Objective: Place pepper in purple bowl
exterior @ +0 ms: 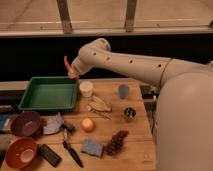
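The pincer (73, 74) is raised above the back right corner of the green tray (47, 94), at the far left end of the outstretched arm, and is pinching the pepper (66, 62) by its lower end; the slim red-orange body projects upward and slightly left from the grip. The pepper is therefore off the desk (136, 142) and well apart from the purple bowl (26, 123), which sits at the front left, beyond the tray's near edge and just behind the orange-red bowl (20, 152). Handling assessment: the item is judged very light, mildly flexible along its length, and smooth-skinned, so it may pivot or slip if clamped only at a tapering end. A hold across the thicker mid-section would be more secure; with the present end grip, moderate squeeze and slow travel are advised. The item is not fragile, so a short drop into the bowl is acceptable. Release over the bowl's centre, since the long free end could catch the rim.
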